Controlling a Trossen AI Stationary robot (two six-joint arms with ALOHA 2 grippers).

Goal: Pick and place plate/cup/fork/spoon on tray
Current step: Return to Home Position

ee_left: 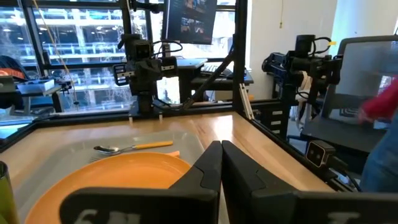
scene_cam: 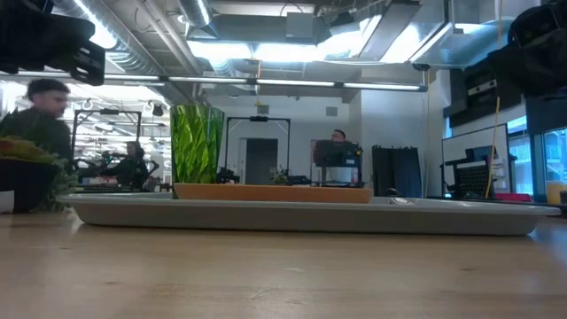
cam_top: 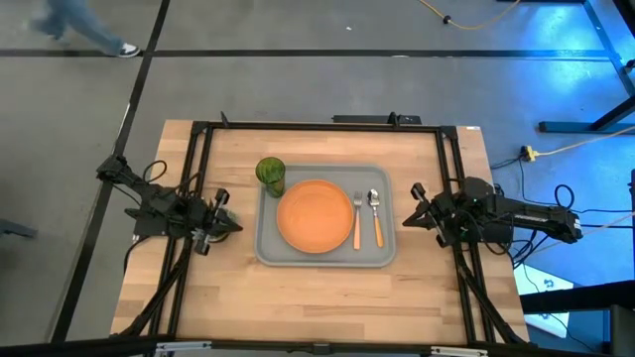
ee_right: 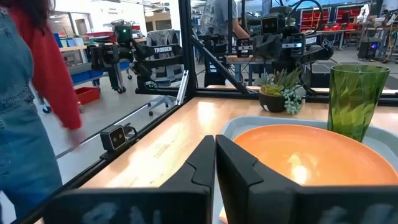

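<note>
The grey tray [cam_top: 270, 253] lies at the table's middle. On it rest the orange plate [cam_top: 314, 215], the green cup [cam_top: 270, 175] upright at its far left corner, the fork [cam_top: 357, 222] and the spoon [cam_top: 375, 216] side by side at its right. My left gripper [cam_top: 236, 226] is shut and empty just left of the tray. My right gripper [cam_top: 407, 220] is shut and empty just right of it. The plate [ee_left: 112, 180] and spoon [ee_left: 134, 147] show in the left wrist view, the plate [ee_right: 305, 158] and cup [ee_right: 357, 99] in the right wrist view.
A small potted plant [ee_right: 281, 92] shows in the right wrist view, and at the low view's left edge [scene_cam: 27, 173]. A person in red [ee_right: 43, 81] moves beside the table. Black frame rails [cam_top: 198, 178] run along the table's sides.
</note>
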